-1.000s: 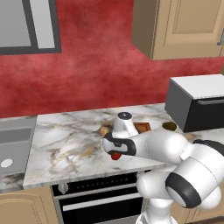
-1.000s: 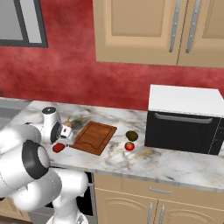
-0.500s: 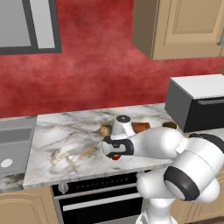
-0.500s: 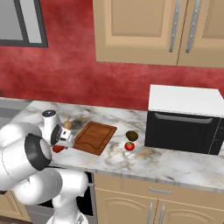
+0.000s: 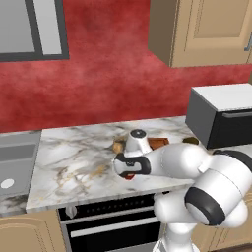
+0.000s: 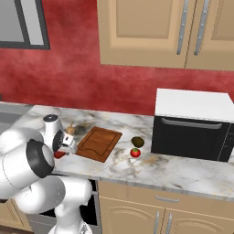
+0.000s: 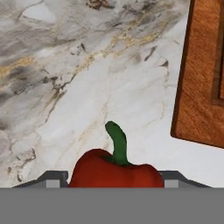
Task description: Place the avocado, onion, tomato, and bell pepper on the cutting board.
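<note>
Pincer [image 7: 114, 181] lower, astride bell pepper [image 7: 114, 169]

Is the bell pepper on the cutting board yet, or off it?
Off it. The bell pepper sits on the marble counter between the jaws, beside the cutting board, whose surface carries no vegetables in the right base view.

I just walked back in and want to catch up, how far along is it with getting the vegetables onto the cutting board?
Nothing is done: the cutting board is bare. In hand: the gripper is down around the bell pepper on the counter beside the board, fingers either side. Still left: the tomato and avocado near the microwave, and the onion beyond the arm.
</note>
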{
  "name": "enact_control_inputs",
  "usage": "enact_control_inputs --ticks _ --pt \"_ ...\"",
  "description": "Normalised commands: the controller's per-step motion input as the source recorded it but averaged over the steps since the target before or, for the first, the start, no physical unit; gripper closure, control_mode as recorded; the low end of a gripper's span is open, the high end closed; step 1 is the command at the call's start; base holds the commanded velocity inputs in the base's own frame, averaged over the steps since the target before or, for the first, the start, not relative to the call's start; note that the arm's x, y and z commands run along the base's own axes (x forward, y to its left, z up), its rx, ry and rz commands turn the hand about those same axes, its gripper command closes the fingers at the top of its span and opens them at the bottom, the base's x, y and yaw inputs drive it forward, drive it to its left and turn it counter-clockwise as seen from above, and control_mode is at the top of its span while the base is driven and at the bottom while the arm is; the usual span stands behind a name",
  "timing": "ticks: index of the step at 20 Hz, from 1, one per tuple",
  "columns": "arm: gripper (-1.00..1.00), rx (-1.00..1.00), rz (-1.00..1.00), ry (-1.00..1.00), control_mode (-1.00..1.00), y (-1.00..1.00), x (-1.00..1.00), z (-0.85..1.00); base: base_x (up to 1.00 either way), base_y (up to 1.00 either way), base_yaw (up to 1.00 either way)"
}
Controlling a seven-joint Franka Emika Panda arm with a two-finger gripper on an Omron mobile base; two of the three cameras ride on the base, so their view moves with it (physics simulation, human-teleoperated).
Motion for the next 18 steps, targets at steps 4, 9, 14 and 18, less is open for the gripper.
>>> enact_control_inputs --ticks 4,9,14,18 --pt "1.0 0.01 -0.07 -0.08 -1.0 0.0 0.03 0.54 0.0 0.0 0.0" --pt "1.0 0.0 -0.12 -0.07 -1.0 -0.11 0.11 0.59 0.0 0.0 0.0" --pt "1.0 0.01 -0.16 -0.01 -1.0 -0.45 0.32 0.31 0.0 0.0 0.0" --pt "1.0 0.09 -0.11 0.0 -1.0 -0.66 0.51 0.17 0.0 0.0 0.0"
